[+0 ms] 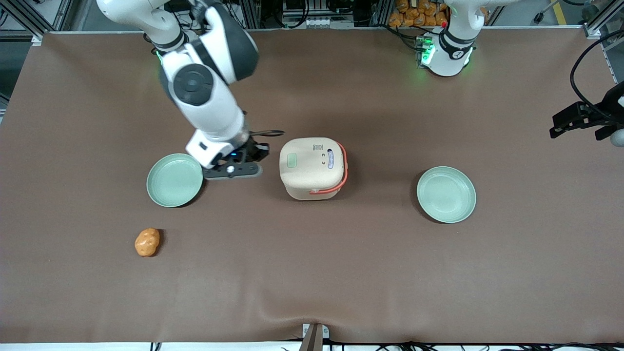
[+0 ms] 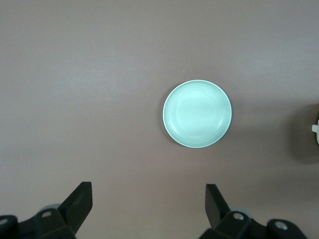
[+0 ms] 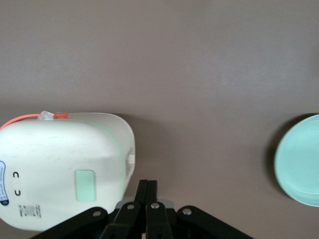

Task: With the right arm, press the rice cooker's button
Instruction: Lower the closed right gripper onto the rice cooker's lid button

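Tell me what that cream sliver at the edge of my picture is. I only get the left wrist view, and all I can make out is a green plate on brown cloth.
Observer: That is the rice cooker, a cream rounded cube with a coral handle and its lid down.
Operator: Is anything pressing on it?
Observer: No. The right arm's gripper, fingers shut, is beside the cooker, not over the green button on the lid.
Operator: Is my plate the only one?
Observer: No, a second green plate lies toward the working arm's end of the table.
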Available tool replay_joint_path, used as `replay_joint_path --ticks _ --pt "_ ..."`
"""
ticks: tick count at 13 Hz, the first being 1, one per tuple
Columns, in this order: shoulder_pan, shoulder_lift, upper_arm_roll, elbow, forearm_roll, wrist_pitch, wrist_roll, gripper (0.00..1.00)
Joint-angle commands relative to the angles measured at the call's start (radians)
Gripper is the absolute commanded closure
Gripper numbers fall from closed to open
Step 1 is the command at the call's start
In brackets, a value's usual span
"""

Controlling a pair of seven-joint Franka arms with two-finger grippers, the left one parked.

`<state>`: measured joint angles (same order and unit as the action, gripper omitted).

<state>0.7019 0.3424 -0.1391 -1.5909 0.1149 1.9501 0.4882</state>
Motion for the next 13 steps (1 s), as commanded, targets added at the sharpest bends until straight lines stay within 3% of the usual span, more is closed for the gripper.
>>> replay_joint_path --ticks 1,13 --pt "0.042 0.032 -0.014 0.017 0.014 0.024 0.067 1.0" --pt "0.134 0.105 -0.014 -0.004 0.014 0.105 0.139 1.0"
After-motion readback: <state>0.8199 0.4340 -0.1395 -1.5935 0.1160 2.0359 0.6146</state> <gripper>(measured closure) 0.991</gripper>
